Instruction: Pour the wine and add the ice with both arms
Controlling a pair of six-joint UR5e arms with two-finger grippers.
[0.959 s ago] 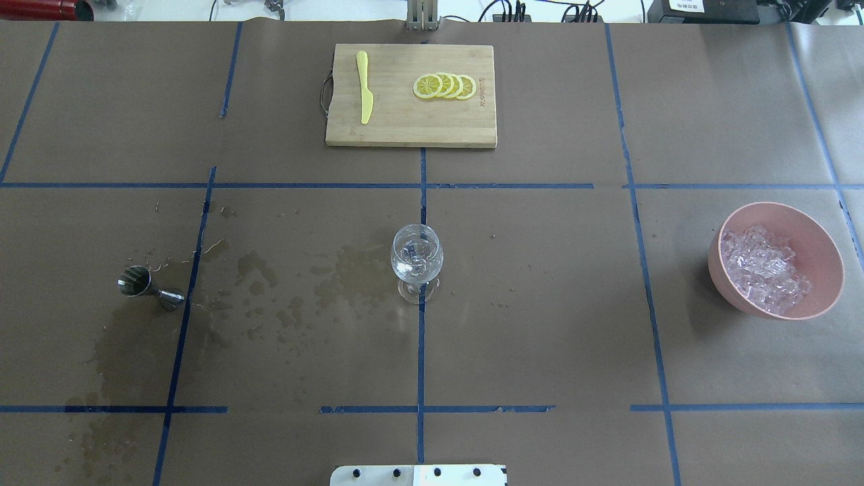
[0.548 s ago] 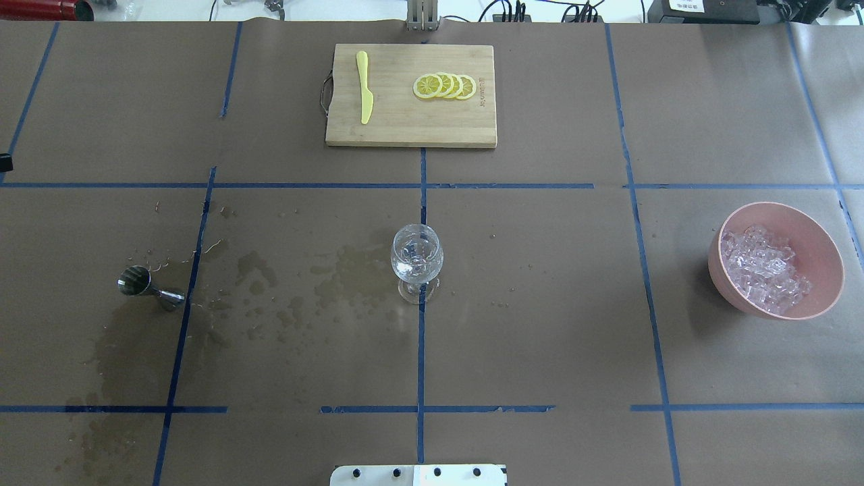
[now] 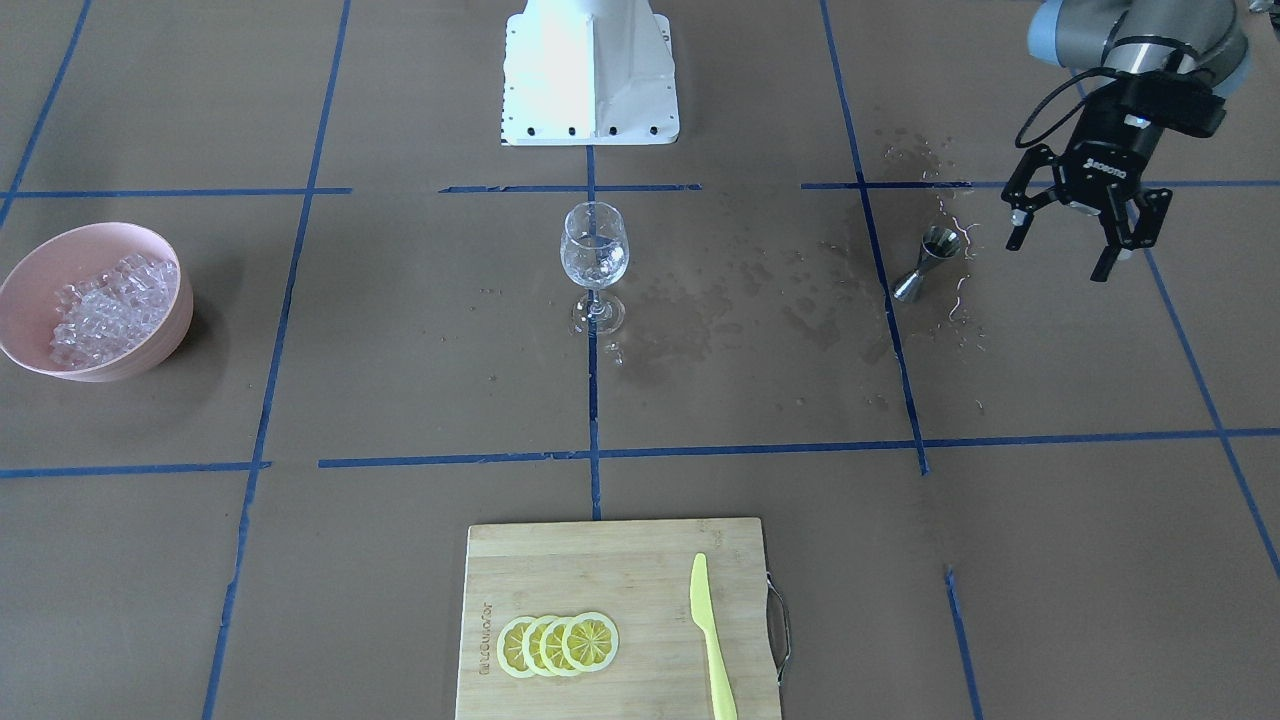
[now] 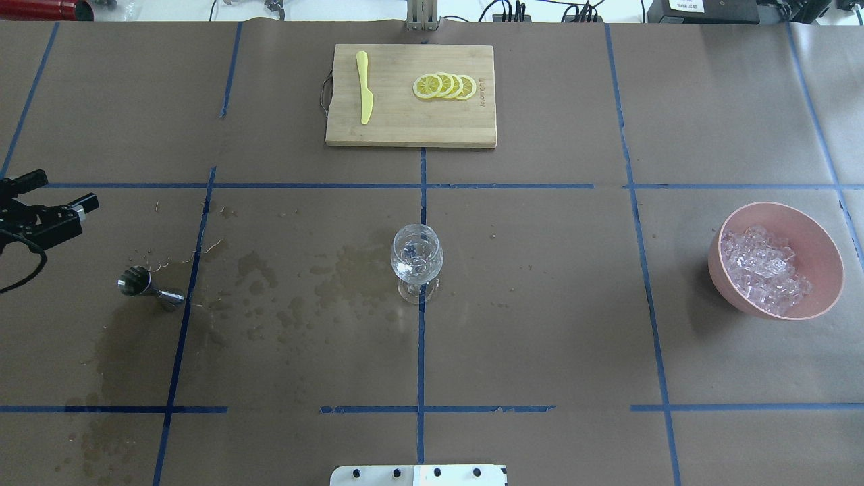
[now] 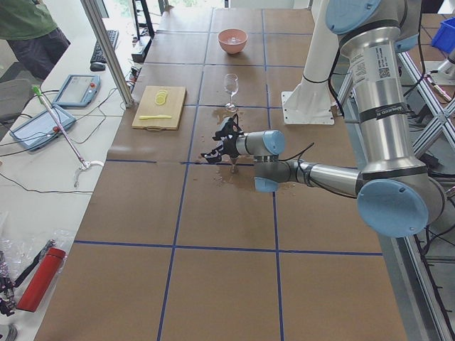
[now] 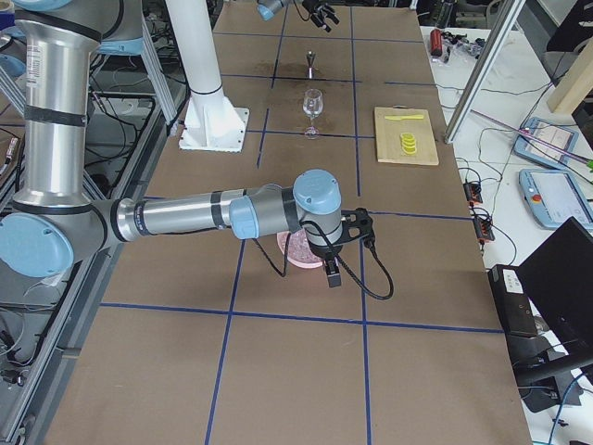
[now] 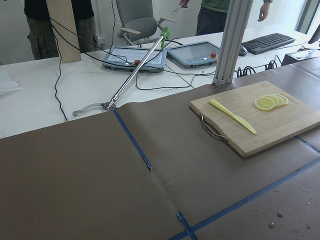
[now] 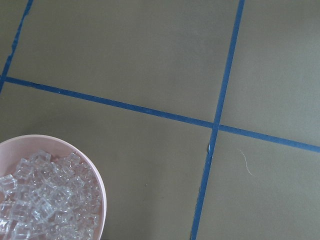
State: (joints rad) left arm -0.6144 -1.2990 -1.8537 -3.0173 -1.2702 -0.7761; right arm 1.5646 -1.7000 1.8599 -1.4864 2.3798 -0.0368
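Note:
The clear wine glass (image 4: 417,256) stands upright at the table's middle, also seen in the front view (image 3: 594,250). No wine bottle shows. The ice (image 4: 763,270) fills a pink bowl (image 4: 820,243) at the right, and the right wrist view looks down on the ice (image 8: 45,200) at its lower left. My left gripper (image 3: 1060,250) hangs open and empty just outside a steel jigger (image 3: 925,262); overhead, the left gripper (image 4: 67,187) enters at the left edge. My right gripper (image 6: 350,248) hovers over the bowl in the right side view only; it is open.
A bamboo cutting board (image 4: 445,128) at the far middle carries lemon slices (image 4: 445,86) and a yellow plastic knife (image 4: 364,88). Wet stains (image 4: 290,297) spread between the jigger (image 4: 145,287) and the glass. People stand beyond the far edge (image 7: 55,20).
My left gripper has come into the overhead view from the left edge and moved right, toward the jigger. Glass, bowl and board have not moved.

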